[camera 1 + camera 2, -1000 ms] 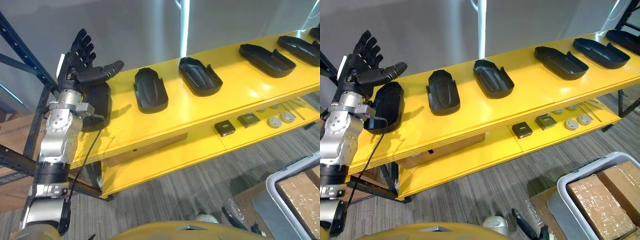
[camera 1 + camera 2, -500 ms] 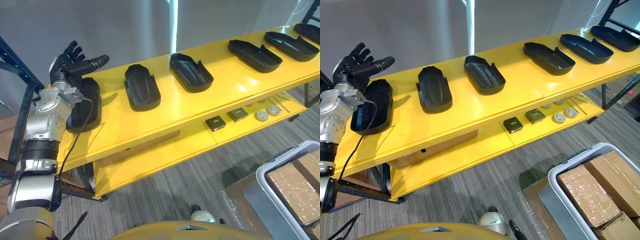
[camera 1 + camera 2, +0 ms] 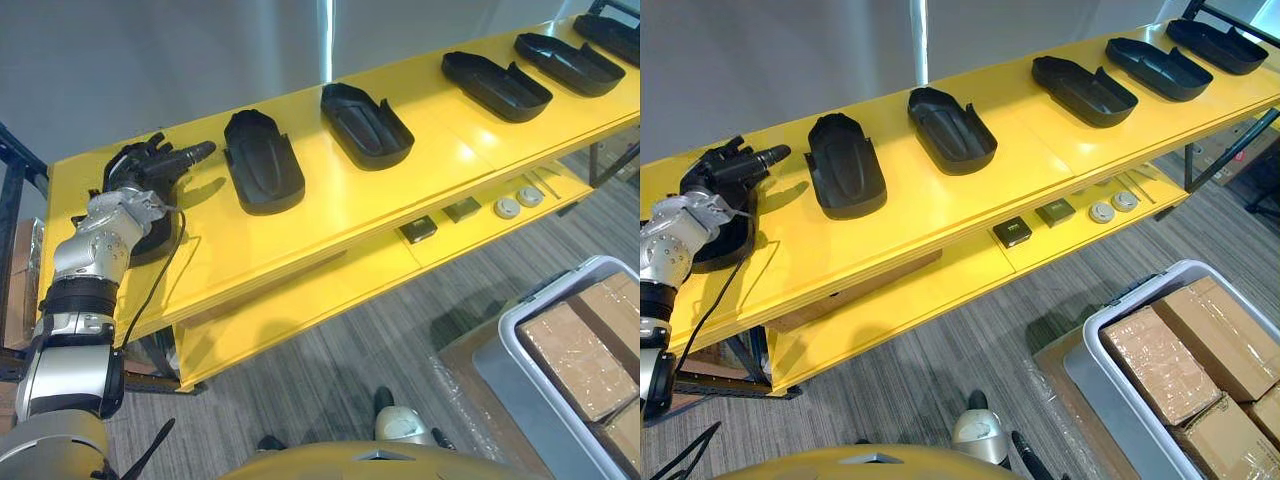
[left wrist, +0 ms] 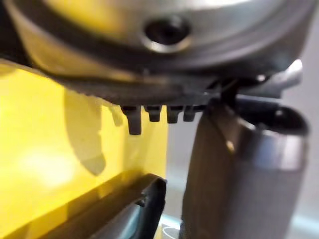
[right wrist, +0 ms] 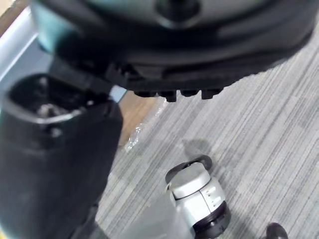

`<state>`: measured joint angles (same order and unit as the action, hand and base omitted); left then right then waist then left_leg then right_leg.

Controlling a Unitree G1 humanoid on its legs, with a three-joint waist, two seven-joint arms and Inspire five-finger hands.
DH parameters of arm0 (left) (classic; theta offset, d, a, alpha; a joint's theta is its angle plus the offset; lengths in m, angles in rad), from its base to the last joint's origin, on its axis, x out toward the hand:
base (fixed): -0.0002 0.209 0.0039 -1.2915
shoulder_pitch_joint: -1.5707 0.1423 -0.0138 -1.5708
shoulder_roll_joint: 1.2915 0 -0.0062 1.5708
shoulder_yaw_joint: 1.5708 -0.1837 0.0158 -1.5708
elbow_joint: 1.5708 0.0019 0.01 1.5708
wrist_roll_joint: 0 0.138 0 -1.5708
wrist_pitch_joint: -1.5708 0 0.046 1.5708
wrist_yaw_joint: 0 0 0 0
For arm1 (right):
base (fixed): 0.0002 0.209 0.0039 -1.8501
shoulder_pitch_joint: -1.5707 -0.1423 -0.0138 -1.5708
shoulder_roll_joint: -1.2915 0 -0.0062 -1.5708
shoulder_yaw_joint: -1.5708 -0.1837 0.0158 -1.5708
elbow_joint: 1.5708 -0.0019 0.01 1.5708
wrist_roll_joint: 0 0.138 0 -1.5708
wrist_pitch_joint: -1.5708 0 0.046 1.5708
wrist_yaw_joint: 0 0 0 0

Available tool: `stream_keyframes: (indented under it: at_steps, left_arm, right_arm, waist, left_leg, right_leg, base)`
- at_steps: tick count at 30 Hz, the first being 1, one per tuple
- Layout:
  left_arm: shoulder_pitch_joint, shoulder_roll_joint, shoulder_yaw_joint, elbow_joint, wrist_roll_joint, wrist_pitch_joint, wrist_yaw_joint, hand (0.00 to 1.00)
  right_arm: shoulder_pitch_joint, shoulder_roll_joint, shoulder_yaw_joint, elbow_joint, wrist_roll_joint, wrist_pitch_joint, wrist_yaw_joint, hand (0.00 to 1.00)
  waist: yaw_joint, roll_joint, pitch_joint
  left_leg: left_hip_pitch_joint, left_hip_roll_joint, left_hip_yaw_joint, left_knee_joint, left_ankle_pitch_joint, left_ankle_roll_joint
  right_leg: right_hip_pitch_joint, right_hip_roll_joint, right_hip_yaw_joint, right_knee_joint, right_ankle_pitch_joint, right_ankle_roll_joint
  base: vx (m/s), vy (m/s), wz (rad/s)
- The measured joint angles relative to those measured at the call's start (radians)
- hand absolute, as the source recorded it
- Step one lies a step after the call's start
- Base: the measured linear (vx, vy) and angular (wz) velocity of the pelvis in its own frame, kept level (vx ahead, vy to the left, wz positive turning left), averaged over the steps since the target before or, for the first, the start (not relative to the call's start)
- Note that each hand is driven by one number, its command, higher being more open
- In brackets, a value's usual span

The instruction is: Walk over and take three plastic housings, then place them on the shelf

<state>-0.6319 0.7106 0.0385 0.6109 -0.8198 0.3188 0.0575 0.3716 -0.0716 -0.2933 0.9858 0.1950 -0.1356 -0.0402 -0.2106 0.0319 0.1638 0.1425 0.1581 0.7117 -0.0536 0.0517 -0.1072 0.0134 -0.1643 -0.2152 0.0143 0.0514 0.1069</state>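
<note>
Left eye view: left hand (image 3: pixel 148 168), fingers loosely spread, hovers at leftmost plastic housing's (image 3: pixel 730 236) far end; housing lies near-to-far.

site: workshop/stockroom | yellow shelf rack (image 3: pixel 330 215) w/ plastic housings (image 3: pixel 262 160) | bin (image 3: pixel 1090 382) of wrapped boxes (image 3: pixel 1160 362)

Bright light puts soft glare on the yellow shelf (image 3: pixel 340 215); short shadows flank the housings (image 3: pixel 262 160).
</note>
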Motion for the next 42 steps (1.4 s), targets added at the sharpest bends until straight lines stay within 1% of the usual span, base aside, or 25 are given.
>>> stream_keyframes:
  at_steps: [3,5,7,10,14,17,19,20,23,25,27,29,31,34,36,38,39,40,42]
  left_arm:
    - [0.001,0.0,-0.003,0.032,-0.003,0.0,0.007,1.0]
    - [0.001,-0.001,-0.003,0.041,-0.003,0.0,0.006,1.0]
    - [0.001,-0.006,-0.003,0.052,-0.003,0.0,0.011,1.0]
    - [0.006,-0.008,-0.003,0.053,-0.005,0.0,0.033,1.0]
    - [0.007,-0.009,-0.002,0.057,-0.01,-0.022,0.047,1.0]
    - [0.01,-0.015,0.003,0.053,-0.045,-0.089,0.041,1.0]
    - [0.01,-0.027,0.014,0.031,-0.052,-0.141,0.02,1.0]
    - [0.01,-0.028,0.015,0.014,-0.053,-0.147,0.016,1.0]
    - [0.009,-0.041,0.014,-0.115,-0.053,-0.186,0.001,1.0]
    - [-0.002,-0.043,0.014,-0.224,-0.052,-0.223,0.0,1.0]
    - [-0.022,-0.044,0.014,-0.271,-0.051,-0.248,0.005,1.0]
    - [-0.07,-0.044,0.013,-0.338,-0.028,-0.274,0.031,1.0]
    - [-0.085,-0.042,0.014,-0.378,-0.022,-0.296,0.079,1.0]
    - [-0.085,-0.034,0.017,-0.384,0.016,-0.302,0.127,1.0]
    - [-0.083,-0.032,0.029,-0.382,0.066,-0.321,0.145,1.0]
    - [-0.064,-0.032,0.067,-0.382,0.137,-0.347,0.149,1.0]
    - [-0.026,-0.032,0.113,-0.385,0.187,-0.383,0.143,1.0]
    - [-0.001,-0.032,0.133,-0.388,0.207,-0.401,0.136,1.0]
    - [0.128,-0.046,0.199,-0.45,0.273,-0.445,0.118,1.0]
  right_arm:
    - [0.0,0.001,0.021,0.0,0.023,-0.001,0.009,1.0]
    - [0.0,0.001,0.029,-0.002,0.027,-0.002,0.01,1.0]
    - [0.0,0.0,0.029,-0.004,0.027,-0.003,0.012,1.0]
    - [0.003,0.0,0.033,-0.005,0.027,-0.003,0.015,1.0]
    - [0.006,-0.002,0.034,-0.008,0.027,-0.003,0.015,1.0]
    - [0.006,-0.002,0.04,-0.007,0.027,-0.006,0.017,1.0]
    - [0.006,-0.003,0.039,-0.006,0.027,-0.015,0.016,1.0]
    - [0.007,-0.003,0.039,-0.005,0.027,-0.017,0.016,1.0]
    - [0.006,-0.002,0.026,0.001,0.027,-0.03,0.021,1.0]
    - [0.004,-0.002,0.008,-0.001,0.027,-0.046,0.026,1.0]
    - [0.003,-0.003,-0.001,-0.003,0.027,-0.053,0.029,1.0]
    - [0.001,-0.002,-0.004,-0.005,0.027,-0.052,0.03,1.0]
    - [-0.002,-0.002,-0.011,-0.007,0.029,-0.052,0.031,1.0]
    - [-0.003,-0.003,-0.01,-0.008,0.03,-0.051,0.031,1.0]
    - [-0.005,-0.003,-0.01,-0.006,0.03,-0.048,0.031,1.0]
    - [-0.006,-0.003,-0.009,-0.006,0.03,-0.047,0.029,1.0]
    - [-0.005,-0.004,-0.009,-0.005,0.03,-0.047,0.026,1.0]
    - [-0.005,-0.004,-0.009,-0.003,0.03,-0.046,0.023,1.0]
    - [-0.006,-0.004,-0.009,0.005,0.03,-0.043,0.014,1.0]
  waist:
    - [-0.011,0.009,0.005]
    - [-0.013,0.011,0.006]
    - [-0.015,0.019,0.011]
    - [-0.016,0.026,0.016]
    - [-0.026,0.032,0.019]
    - [-0.031,0.032,0.023]
    - [-0.033,0.034,0.029]
    - [-0.034,0.035,0.029]
    - [-0.035,0.035,0.029]
    - [-0.029,0.036,0.03]
    - [-0.026,0.036,0.03]
    - [-0.014,0.038,0.03]
    - [-0.01,0.043,0.03]
    - [-0.002,0.049,0.026]
    - [0.02,0.054,0.024]
    - [0.031,0.054,0.024]
    - [0.038,0.054,0.023]
    - [0.039,0.055,0.022]
    - [0.048,0.055,0.017]
  left_leg:
    - [-0.006,0.008,-0.002,0.022,-0.005,-0.004]
    - [-0.013,0.013,-0.005,0.034,-0.007,-0.004]
    - [-0.012,0.018,-0.005,0.037,-0.01,-0.007]
    - [-0.014,0.03,-0.003,0.05,-0.013,-0.007]
    - [-0.015,0.034,0.0,0.052,-0.013,-0.007]
    - [-0.015,0.036,0.005,0.06,-0.022,-0.006]
    - [-0.019,0.042,0.008,0.086,-0.041,-0.007]
    - [-0.02,0.042,0.008,0.088,-0.042,-0.006]
    - [-0.02,0.041,0.008,0.088,-0.044,-0.005]
    - [-0.016,0.041,0.012,0.088,-0.045,-0.004]
    - [-0.011,0.041,0.014,0.088,-0.046,-0.004]
    - [-0.01,0.041,0.014,0.089,-0.046,-0.003]
    - [-0.006,0.041,0.009,0.089,-0.047,-0.002]
    - [0.008,0.042,0.003,0.086,-0.049,-0.003]
    - [0.006,0.041,-0.002,0.085,-0.049,-0.003]
    - [0.005,0.039,-0.014,0.081,-0.047,-0.002]
    - [0.005,0.037,-0.024,0.074,-0.043,-0.001]
    - [0.005,0.034,-0.028,0.067,-0.038,0.0]
    - [0.005,0.026,-0.044,0.046,-0.023,0.002]
  right_leg:
    - [0.001,0.0,-0.003,0.001,-0.002,-0.002]
    - [0.001,0.0,-0.006,0.001,-0.002,-0.003]
    - [0.001,0.003,-0.007,0.002,-0.002,-0.003]
    - [0.002,0.01,-0.009,0.003,-0.005,-0.008]
    - [0.002,0.013,-0.011,0.003,-0.004,-0.008]
    - [0.001,0.013,-0.004,0.002,-0.004,-0.007]
    - [0.002,0.011,0.004,0.002,-0.002,-0.004]
    - [0.002,0.011,0.004,0.003,-0.001,-0.003]
    - [0.002,0.012,0.01,0.003,-0.001,-0.004]
    - [0.003,0.012,0.015,0.002,-0.002,-0.005]
    - [0.007,0.012,0.017,0.003,-0.004,-0.007]
    - [0.008,0.012,0.016,0.003,-0.004,-0.007]
    - [0.018,0.012,0.011,0.002,-0.004,-0.007]
    - [0.041,0.012,-0.001,0.002,-0.009,-0.006]
    - [0.04,0.01,-0.004,0.002,-0.008,-0.005]
    - [0.044,0.009,-0.014,0.002,-0.008,-0.004]
    - [0.048,0.007,-0.025,0.002,-0.008,-0.004]
    - [0.05,0.007,-0.029,0.002,-0.008,-0.004]
    - [0.055,0.004,-0.046,-0.001,-0.009,-0.005]
  base:
    - [0.0,0.0,0.0]
    - [-0.04,-0.024,0.02]
    - [-0.06,-0.028,0.0]
    - [-0.07,-0.036,-0.03]
    - [-0.06,-0.03,0.0]
    - [-0.03,-0.011,-0.04]
    - [-0.01,-0.003,-0.11]
    - [0.0,0.0,0.0]
    - [0.0,0.0,0.0]
    - [0.01,-0.015,-0.07]
    - [-0.01,-0.013,-0.05]
    - [-0.04,-0.016,0.0]
    - [-0.05,-0.013,0.06]
    - [-0.07,-0.014,0.1]
    - [-0.08,-0.021,0.1]
    - [-0.04,-0.02,0.13]
    - [-0.03,-0.019,0.13]
    - [-0.01,-0.023,0.2]
    - [0.01,-0.014,0.25]
